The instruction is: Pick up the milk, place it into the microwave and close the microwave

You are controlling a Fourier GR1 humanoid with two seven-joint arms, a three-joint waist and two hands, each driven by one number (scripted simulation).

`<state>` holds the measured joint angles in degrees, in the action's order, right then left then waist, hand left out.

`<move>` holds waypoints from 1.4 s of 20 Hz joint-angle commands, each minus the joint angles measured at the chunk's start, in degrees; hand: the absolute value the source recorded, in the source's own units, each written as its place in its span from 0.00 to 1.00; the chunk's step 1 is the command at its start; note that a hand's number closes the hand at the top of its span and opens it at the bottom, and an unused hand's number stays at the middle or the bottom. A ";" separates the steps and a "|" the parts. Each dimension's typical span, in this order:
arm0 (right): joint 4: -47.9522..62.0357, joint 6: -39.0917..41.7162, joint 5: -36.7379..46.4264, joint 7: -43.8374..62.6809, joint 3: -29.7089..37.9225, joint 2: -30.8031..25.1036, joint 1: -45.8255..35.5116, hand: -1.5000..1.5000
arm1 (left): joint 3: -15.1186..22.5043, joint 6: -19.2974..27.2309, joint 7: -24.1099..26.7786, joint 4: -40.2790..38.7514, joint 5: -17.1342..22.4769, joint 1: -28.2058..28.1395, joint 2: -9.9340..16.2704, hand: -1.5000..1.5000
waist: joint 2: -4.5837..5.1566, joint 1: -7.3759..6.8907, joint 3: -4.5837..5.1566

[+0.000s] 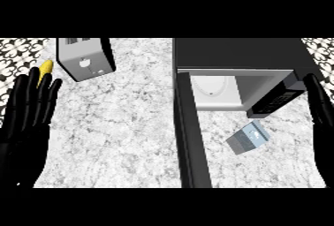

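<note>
A small grey-blue milk carton [248, 137] lies tilted on the marble counter, in front of the microwave's opening. The black microwave [241, 53] stands at the back right with its white inside [215, 90] showing. Its door [191, 132] is swung wide open, seen edge-on as a dark strip running toward me. My right hand [320, 106] shows at the right edge, open with fingers up, to the right of the carton and apart from it. At the left edge my left hand [29, 110] rests open, fingers up, far from the carton.
A silver toaster [85, 57] stands at the back left. A yellow ear of corn [45, 70] lies beside it, just behind my left hand's fingertips. Patterned tiles show at the far corners. The open door splits the counter between left and right.
</note>
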<state>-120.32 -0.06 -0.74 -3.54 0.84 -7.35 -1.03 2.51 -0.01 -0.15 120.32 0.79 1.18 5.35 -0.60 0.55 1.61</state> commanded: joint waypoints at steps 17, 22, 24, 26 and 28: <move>-7.48 12.02 -9.30 -3.59 1.08 0.39 28.78 0.00 | 30.47 22.91 4.53 -3.98 -9.99 -13.53 -5.34 0.00 | 0.46 0.07 -1.65; 1.77 12.34 -3.84 -12.42 -0.65 3.30 30.35 0.00 | 35.15 27.18 8.82 -7.70 -12.22 -14.28 -5.35 0.00 | 0.54 -0.22 -1.64; -1.76 13.70 -4.04 -12.51 -0.04 2.46 34.60 0.00 | 37.61 26.73 9.22 -5.68 -13.11 -17.74 -5.35 0.00 | 0.48 -0.23 -1.63; 1.48 13.63 -4.39 -16.12 1.78 3.24 33.56 0.00 | 40.64 28.57 11.03 -5.69 -13.54 -20.52 -5.35 0.00 | 0.47 -0.33 -1.63; 4.66 12.18 1.14 -16.60 -2.09 4.79 31.72 0.00 | 44.43 36.31 10.72 -10.01 -13.21 -15.05 -5.35 0.00 | 0.56 -0.28 -1.62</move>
<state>-119.06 12.43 -3.68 -16.97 0.53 -3.92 30.64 41.26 28.43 10.49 113.55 -11.74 -16.85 0.05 -0.11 0.25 -0.01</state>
